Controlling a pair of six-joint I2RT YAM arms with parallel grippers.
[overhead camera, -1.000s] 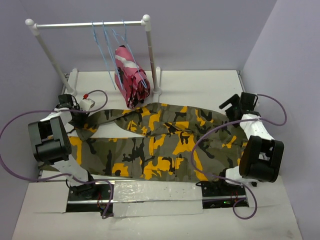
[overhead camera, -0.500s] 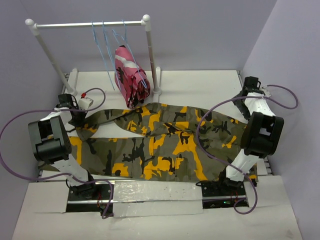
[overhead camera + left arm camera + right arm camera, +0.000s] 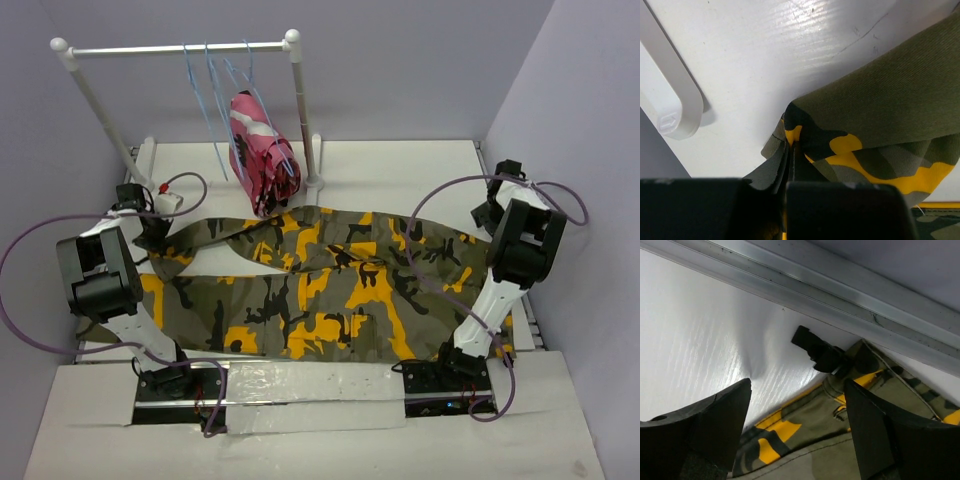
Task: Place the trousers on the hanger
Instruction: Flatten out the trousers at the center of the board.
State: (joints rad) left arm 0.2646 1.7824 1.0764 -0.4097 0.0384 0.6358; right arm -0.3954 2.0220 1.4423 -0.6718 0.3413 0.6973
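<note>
The olive, black and orange-yellow camouflage trousers (image 3: pixel 320 285) lie spread flat across the table, legs to the left, waist to the right. My left gripper (image 3: pixel 150 236) is at the end of the upper leg; in the left wrist view it (image 3: pixel 790 172) is shut on a fold of that cloth (image 3: pixel 865 115). My right gripper (image 3: pixel 489 213) is open over the waist's far right corner; the right wrist view shows it (image 3: pixel 797 425) above the waistband (image 3: pixel 830 440), next to a black clip (image 3: pixel 817 352). Several light-blue wire hangers (image 3: pixel 212 95) hang on the rail.
A white rail stand (image 3: pixel 297 100) stands at the back; its foot (image 3: pixel 670 95) lies just behind my left gripper. A pink, white and black garment (image 3: pixel 260 155) hangs from it on a hanger. An aluminium edge strip (image 3: pixel 840 287) and purple walls bound the right side.
My right arm has swung from over the trousers' right side out to the far right waist corner. My left gripper has closed on the leg end.
</note>
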